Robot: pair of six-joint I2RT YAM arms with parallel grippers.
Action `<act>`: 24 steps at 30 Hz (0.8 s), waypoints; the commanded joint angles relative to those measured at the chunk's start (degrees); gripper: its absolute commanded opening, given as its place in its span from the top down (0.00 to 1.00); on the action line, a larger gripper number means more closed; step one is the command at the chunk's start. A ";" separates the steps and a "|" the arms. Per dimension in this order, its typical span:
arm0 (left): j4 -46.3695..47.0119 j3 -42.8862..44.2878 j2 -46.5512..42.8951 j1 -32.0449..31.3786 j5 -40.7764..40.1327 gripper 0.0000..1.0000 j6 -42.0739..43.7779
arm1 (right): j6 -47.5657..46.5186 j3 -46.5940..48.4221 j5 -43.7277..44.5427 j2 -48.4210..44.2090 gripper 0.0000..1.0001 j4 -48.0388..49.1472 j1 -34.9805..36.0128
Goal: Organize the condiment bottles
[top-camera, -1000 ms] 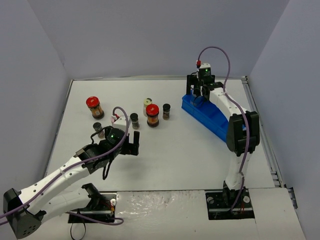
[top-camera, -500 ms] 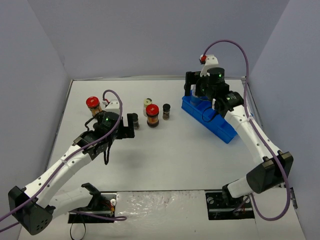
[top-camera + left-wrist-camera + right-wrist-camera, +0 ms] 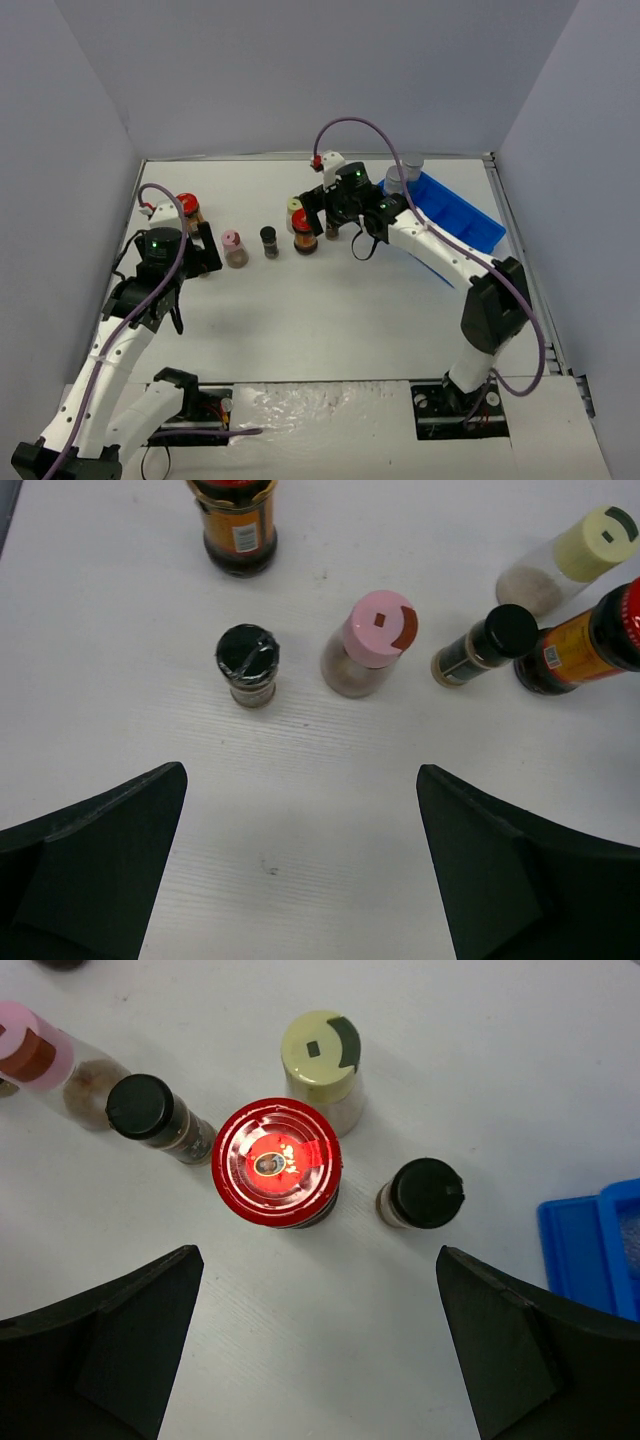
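Note:
My left gripper (image 3: 208, 252) is open and empty, well above the table in front of a tiny dark-capped jar (image 3: 247, 665) and the pink-lidded jar (image 3: 368, 645) (image 3: 233, 248). A red-lidded jar (image 3: 236, 525) (image 3: 187, 205) stands behind them. My right gripper (image 3: 322, 215) is open and empty just above the other red-lidded jar (image 3: 278, 1163) (image 3: 304, 232). The cream-lidded jar (image 3: 322, 1055) stands behind it, with tiny dark-capped jars to its left (image 3: 150, 1115) (image 3: 269, 240) and right (image 3: 422, 1195). Two grey-capped jars (image 3: 400, 178) stand at the far end of the blue tray.
The blue divided tray (image 3: 460, 212) lies at the back right, slanting toward the right wall; its corner shows in the right wrist view (image 3: 590, 1250). Grey walls close in the table on three sides.
My right arm swung left from the tray to over the middle red-lidded jar. My left arm drew back to the left, uncovering the pink-lidded jar. The tray has not moved.

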 commanded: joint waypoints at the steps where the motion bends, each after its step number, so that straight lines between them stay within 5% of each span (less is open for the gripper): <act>1: -0.47 -1.64 -4.07 2.55 3.18 0.03 2.39 | -3.09 6.05 -1.93 5.74 0.00 5.23 1.51; 15: -0.44 -7.40 -9.03 2.36 9.83 0.03 0.46 | -4.01 11.93 -1.96 17.58 0.01 5.59 4.43; 21: 1.29 -8.48 -9.39 2.21 10.07 0.03 1.04 | -4.00 10.95 -1.20 19.46 0.14 5.59 4.61; 24: 2.04 -8.57 -9.23 2.21 10.07 0.03 1.45 | -3.83 10.37 -0.87 19.28 0.31 5.68 4.61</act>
